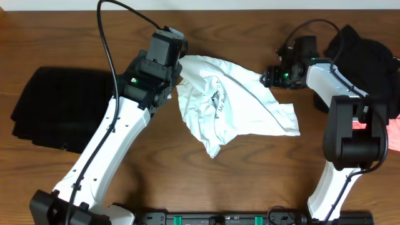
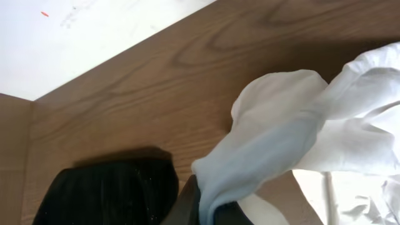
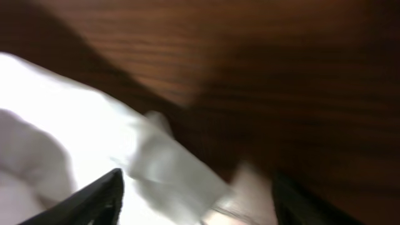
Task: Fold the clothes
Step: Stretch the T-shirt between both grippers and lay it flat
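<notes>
A white T-shirt (image 1: 234, 103) lies crumpled mid-table, dark text showing on its front. My left gripper (image 1: 177, 65) is shut on the shirt's upper left edge. In the left wrist view the white fabric (image 2: 281, 137) rises from between the dark fingers (image 2: 187, 209). My right gripper (image 1: 270, 76) sits at the shirt's upper right corner. In the blurred right wrist view its fingers (image 3: 94, 200) stand wide apart, open, with a fold of the white shirt (image 3: 156, 162) between them.
A folded black garment (image 1: 59, 109) lies at the left, also seen in the left wrist view (image 2: 106, 194). A heap of black cloth (image 1: 362, 53) sits at the back right, with a pink garment (image 1: 394, 134) at the right edge.
</notes>
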